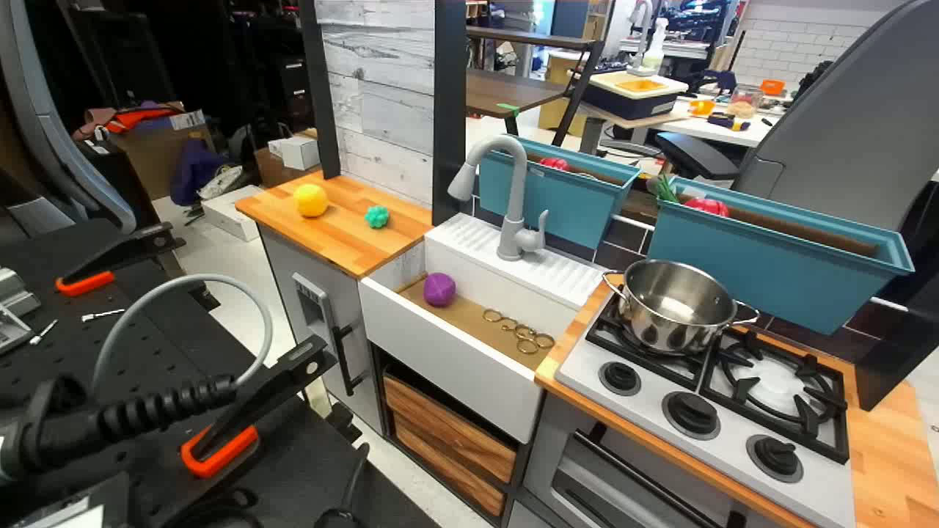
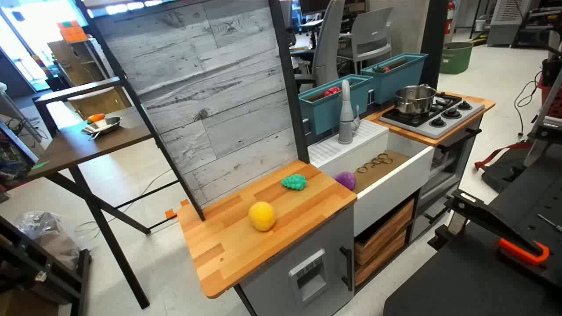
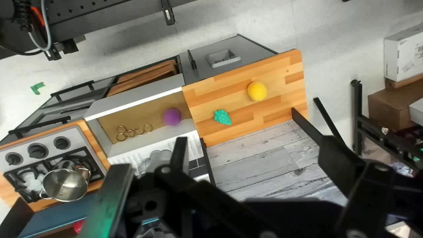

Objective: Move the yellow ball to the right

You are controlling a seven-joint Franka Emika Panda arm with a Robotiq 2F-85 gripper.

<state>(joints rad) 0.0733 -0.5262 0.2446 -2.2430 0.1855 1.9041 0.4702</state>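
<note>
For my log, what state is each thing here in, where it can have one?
Gripper: open, nothing in its grasp.
Yellow ball: resting on the counter, ungripped.
Green toy: lying on the counter.
Purple ball: in the sink.
Pot: upright on the stove, lidless, nothing visible inside.
Tap: no water showing.
Planters: open-topped, red items showing inside.
Cabinet door: shut.
Oven door: looks shut.
Knobs: settings unreadable.
</note>
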